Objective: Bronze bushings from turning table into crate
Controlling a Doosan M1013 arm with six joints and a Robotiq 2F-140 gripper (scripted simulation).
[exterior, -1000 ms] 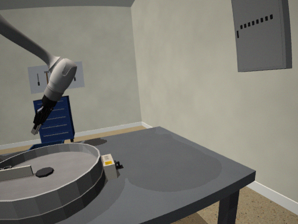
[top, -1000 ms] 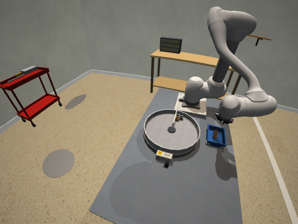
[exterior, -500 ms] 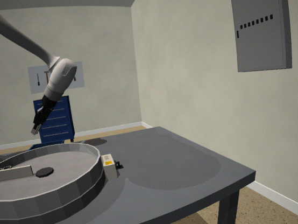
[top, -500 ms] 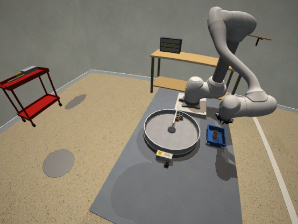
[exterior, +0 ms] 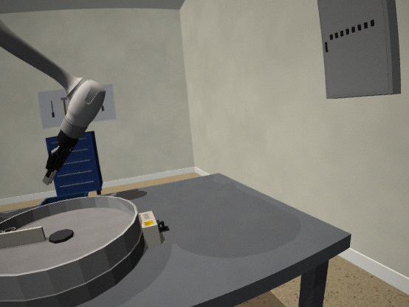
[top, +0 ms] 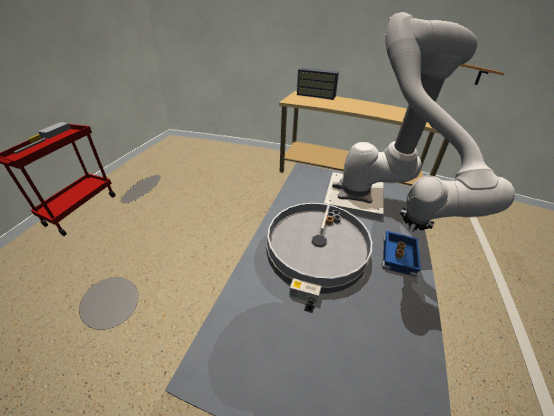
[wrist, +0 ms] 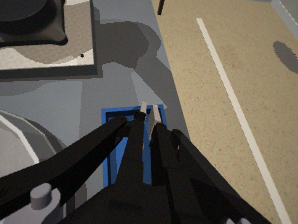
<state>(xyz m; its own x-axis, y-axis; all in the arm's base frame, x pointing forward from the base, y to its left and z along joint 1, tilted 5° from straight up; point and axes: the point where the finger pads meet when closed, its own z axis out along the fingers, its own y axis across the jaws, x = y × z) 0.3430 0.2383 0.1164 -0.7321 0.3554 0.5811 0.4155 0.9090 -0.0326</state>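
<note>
A grey table (top: 320, 350) (exterior: 229, 221) reaches toward me, shadows lying across its surface. On it, a pale box (top: 305, 287) (exterior: 150, 230) with a yellow label sits against the outside of the turning table (top: 371, 245) (exterior: 122, 254). That has a raised wall all round, one dark hub (top: 319, 240) (exterior: 61, 235) and one upright bar (top: 324, 220) (exterior: 22, 237) running from near the hub toward the rim, standing beside the parts there. I count one bronze bushing (top: 329, 219) still to be moved and at least two steel bushings (top: 337, 218), bunched too small to be sure of more.

Beside the turning table, apart from it, two bronze bushings (top: 400, 249) lie in the blue crate (top: 400, 269) (exterior: 66, 198). Above the crate the claw (top: 414, 228) (exterior: 47, 181) (wrist: 147, 110) hangs tilted, its fingers nearly together with nothing between them.

Farther off are one wooden bench (top: 350, 106) bearing a drawer unit (top: 317, 83), one red two-shelf cart (top: 72, 197), a blue tool chest (exterior: 77, 162) and a grey wall cabinet (exterior: 358, 63). The floor (top: 165, 240) is speckled tan, the walls plain.

No clear change visible in arm (top: 452, 127) (exterior: 83, 105) or hand (top: 415, 226) (exterior: 48, 178) (wrist: 147, 110) since earlier.
</note>
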